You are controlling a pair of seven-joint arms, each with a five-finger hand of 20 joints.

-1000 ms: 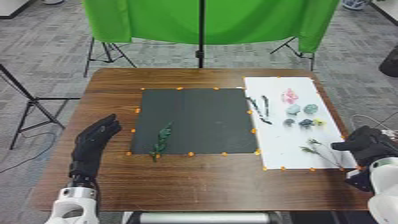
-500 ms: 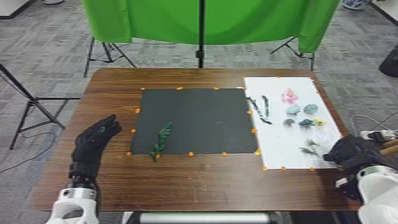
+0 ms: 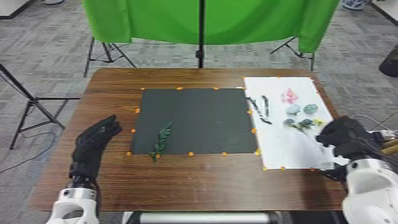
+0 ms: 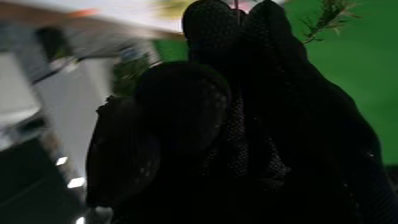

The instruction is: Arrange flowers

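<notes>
Fingers [image 4: 284, 75] and thumb of the right hand [image 3: 348, 137] are drawn together and clamped on the stem of a green sprig [image 4: 333, 15]; the glove hides the exact point of contact. Needle-like leaves of that sprig stand out against green cloth in the wrist view. In the head view, the right hand is toward the lower right of the frame, over the right edge of a white sheet [image 3: 275, 86]. The left hand [image 3: 92, 140], at the left of the frame, has its fingers extended and relaxed, pointing toward the top of the frame, beside a dark sheet [image 3: 195, 110] on the brown counter [image 3: 200, 185]. A leafy green stem [image 3: 162, 140] lies on the lower left part of the dark sheet, roughly upright in the frame. On the white sheet, right of centre, two thin dark stems [image 3: 266, 107] lie close to its left edge. Near them, a pink flower [image 3: 290, 96] is the uppermost of the flowers, with two pale blue-green blooms [image 3: 310, 108] below it in the frame. Lower down come two darker blue-grey blooms [image 3: 306, 123] and a yellow flower [image 3: 318, 121], the yellow one being the closest of these to the right hand. Small orange markers [image 3: 191, 154] dot the edges of both sheets. Green cloth [image 3: 160, 25] hangs at the top of the frame, beyond the counter.
</notes>
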